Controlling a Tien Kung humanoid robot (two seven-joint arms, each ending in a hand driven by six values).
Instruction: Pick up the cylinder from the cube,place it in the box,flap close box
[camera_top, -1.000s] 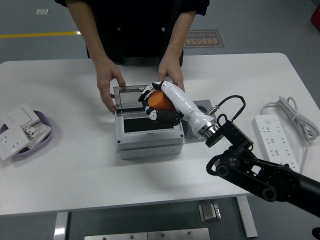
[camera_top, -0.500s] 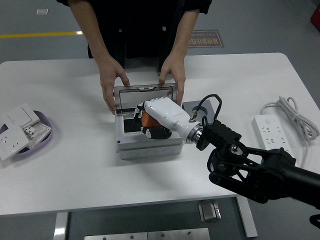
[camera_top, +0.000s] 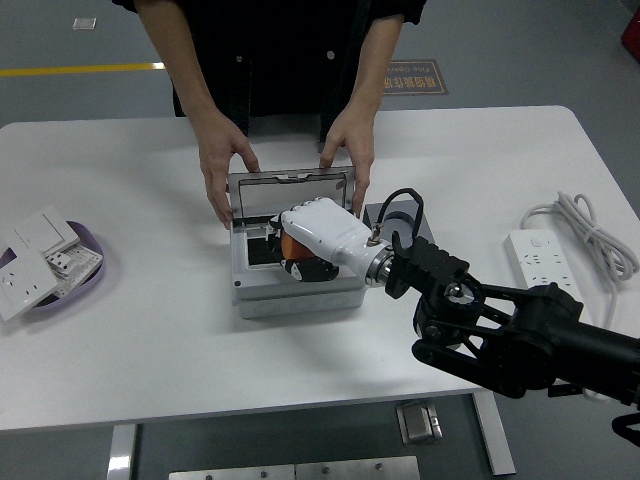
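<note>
Right hand (camera_top: 312, 240), glossy white shell, clenched around orange cylinder (camera_top: 291, 246) inside rectangular grey plastic box (camera_top: 295, 285); person's hands (camera_top: 224, 165) steady its hinged transparent lid (camera_top: 290, 190) upright.

My right arm (camera_top: 520, 340) comes in from the lower right, black and jointed, and reaches forward and left over the table. Its wrist bends so that the white back of my right hand (camera_top: 315, 240) faces up and toward the camera. The hand points left, palm down, with its dark fingers (camera_top: 305, 268) curled under and closed around something orange, only a sliver of which shows beneath the thumb side. A thin black cable loops up behind the wrist. My left arm does not show anywhere in this view.
</note>
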